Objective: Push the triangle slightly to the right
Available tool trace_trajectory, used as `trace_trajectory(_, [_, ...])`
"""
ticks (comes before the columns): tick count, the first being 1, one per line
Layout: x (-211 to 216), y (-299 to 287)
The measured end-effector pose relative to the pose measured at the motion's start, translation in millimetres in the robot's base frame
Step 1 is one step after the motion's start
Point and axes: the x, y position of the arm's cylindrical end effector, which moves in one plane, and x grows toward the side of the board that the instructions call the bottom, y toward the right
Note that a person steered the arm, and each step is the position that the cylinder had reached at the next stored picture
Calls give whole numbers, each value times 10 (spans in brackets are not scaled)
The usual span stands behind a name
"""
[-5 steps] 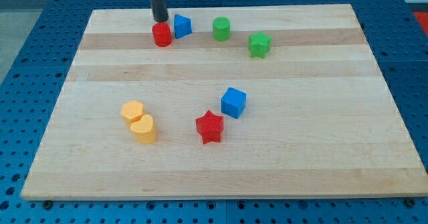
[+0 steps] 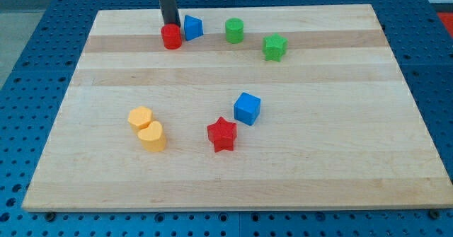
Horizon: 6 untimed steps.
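The blue triangle (image 2: 192, 27) sits near the view's top edge of the wooden board (image 2: 318, 152), left of centre. A red cylinder (image 2: 171, 37) lies just to its lower left, nearly touching it. My tip (image 2: 170, 24) stands right behind the red cylinder, at the triangle's left side, very close to both. The rod rises out of the view's top.
A green cylinder (image 2: 234, 30) and a green star (image 2: 274, 47) lie to the right of the triangle. A blue cube (image 2: 247, 108) and a red star (image 2: 222, 134) sit mid-board. A yellow hexagon (image 2: 140, 117) and a yellow heart (image 2: 152, 136) sit at lower left.
My tip has shifted slightly to the right, closer to the red cylinder and the triangle. The blocks look unmoved.
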Motion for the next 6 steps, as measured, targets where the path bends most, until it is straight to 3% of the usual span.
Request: trace_trajectory(6, [73,280])
